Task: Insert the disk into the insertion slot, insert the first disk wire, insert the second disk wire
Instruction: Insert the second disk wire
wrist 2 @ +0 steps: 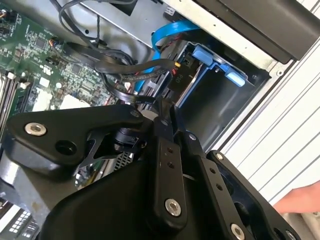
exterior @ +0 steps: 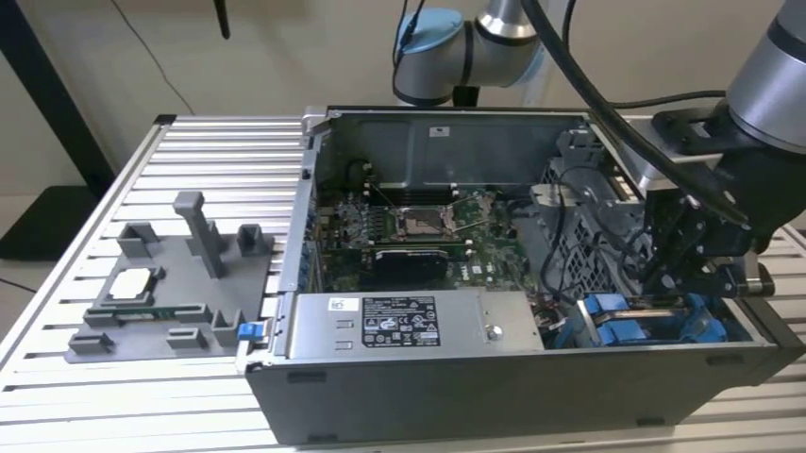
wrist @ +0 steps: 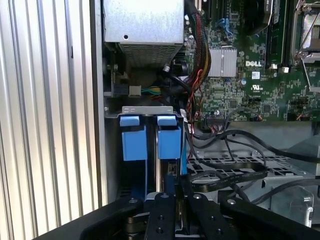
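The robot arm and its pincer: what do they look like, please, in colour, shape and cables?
The arm is a silver-grey tube with a light-blue cap at a joint. Black cables run along it. The pincer is matte black, made of angular linked bars fixed with silver screws.
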You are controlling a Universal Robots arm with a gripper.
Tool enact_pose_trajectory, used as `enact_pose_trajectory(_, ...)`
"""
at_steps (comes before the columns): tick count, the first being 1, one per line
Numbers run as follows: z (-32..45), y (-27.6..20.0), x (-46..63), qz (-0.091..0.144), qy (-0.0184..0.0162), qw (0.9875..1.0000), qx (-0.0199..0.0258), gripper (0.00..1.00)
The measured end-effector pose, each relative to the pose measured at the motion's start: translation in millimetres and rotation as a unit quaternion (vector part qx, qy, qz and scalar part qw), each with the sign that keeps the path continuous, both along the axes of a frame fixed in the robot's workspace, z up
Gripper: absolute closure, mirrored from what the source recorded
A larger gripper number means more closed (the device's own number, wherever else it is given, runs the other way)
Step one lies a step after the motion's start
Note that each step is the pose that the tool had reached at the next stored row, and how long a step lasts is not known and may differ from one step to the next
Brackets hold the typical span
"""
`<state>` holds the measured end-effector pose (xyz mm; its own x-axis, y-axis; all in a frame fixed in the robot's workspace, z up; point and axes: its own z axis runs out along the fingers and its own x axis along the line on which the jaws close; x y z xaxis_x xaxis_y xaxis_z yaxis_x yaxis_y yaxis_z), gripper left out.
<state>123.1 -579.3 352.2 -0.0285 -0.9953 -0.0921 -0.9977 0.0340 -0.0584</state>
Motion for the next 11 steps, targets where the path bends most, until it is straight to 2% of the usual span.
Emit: enact_pose_trajectory(11, -4.4, 0.0, 3.1, 0.000, 0.0000, 1.0000, 0.0008, 1.00)
